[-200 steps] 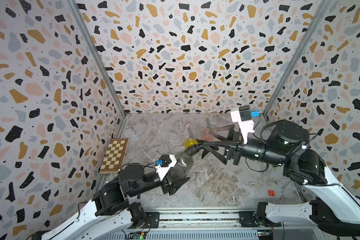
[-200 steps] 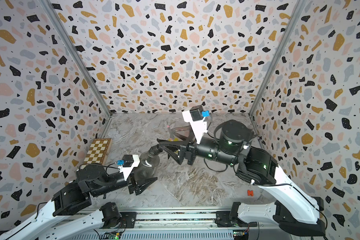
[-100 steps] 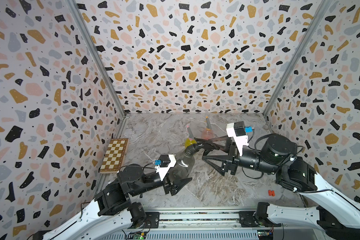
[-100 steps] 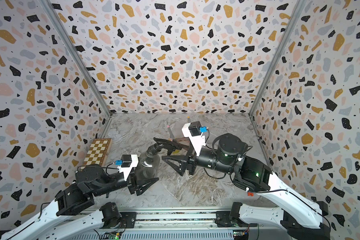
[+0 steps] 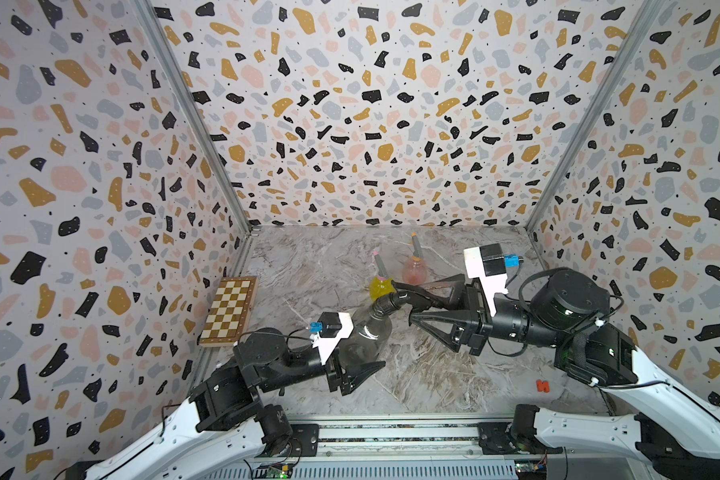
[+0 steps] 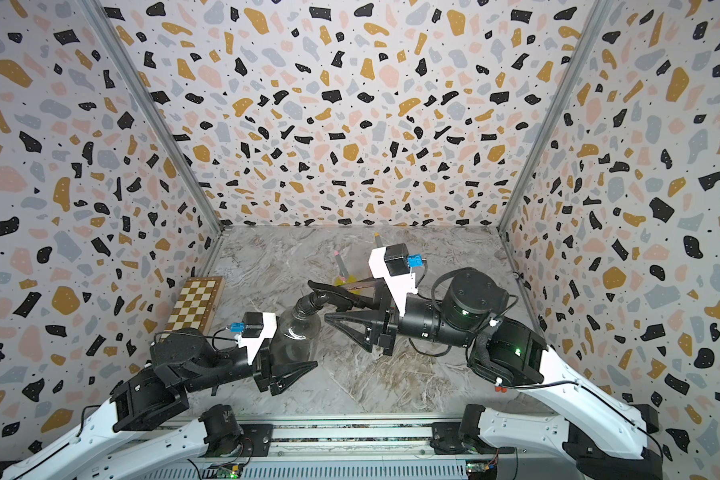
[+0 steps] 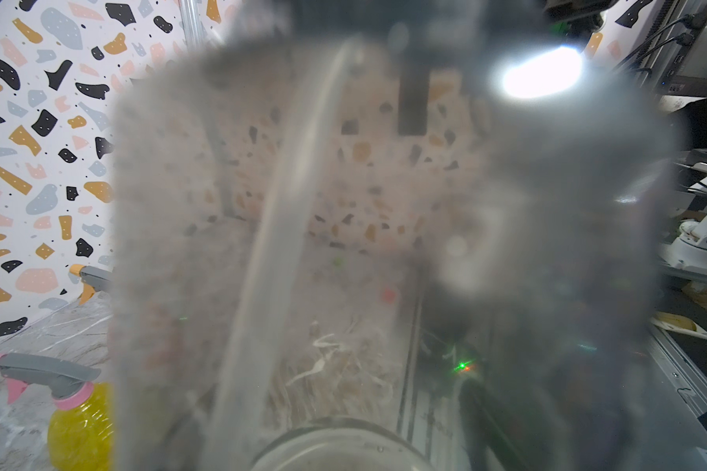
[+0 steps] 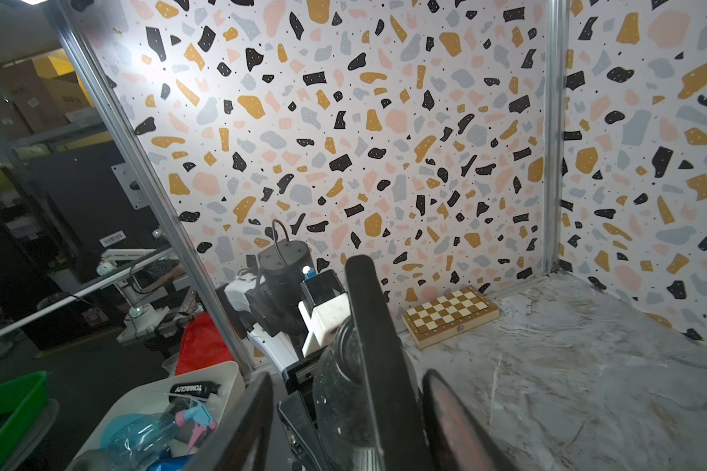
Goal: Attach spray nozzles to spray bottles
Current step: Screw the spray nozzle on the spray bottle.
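Left pincer [image 5: 371,347] clamped on the belly of the smoky grey bottle [image 5: 366,332]. I have it lifted and tilted, neck pointing away from the pincer toward the right arm. Through the left wrist camera the bottle fills the frame as a blur, with the dip tube [image 7: 270,244] running down inside it.

Black nozzle [image 5: 391,303] sits on the grey bottle's neck. Whether it is fully seated I cannot tell.

Right pincer [image 5: 404,301] has its jaws apart, one on each side of the nozzle head. The right wrist view shows a gap between the nozzle [image 8: 368,326] and both fingers [image 8: 245,428], so there is no grip.

Yellow bottle [image 5: 381,289] stands just past the right pincer's fingertips, on the back-wall side, wearing its pink-trigger nozzle [image 5: 378,266]. Pink bottle [image 5: 414,272] stands beside it, carrying the orange-trigger nozzle [image 5: 415,247].

Chessboard [image 5: 227,309] lies behind the left pincer's wrist, against the side wall.
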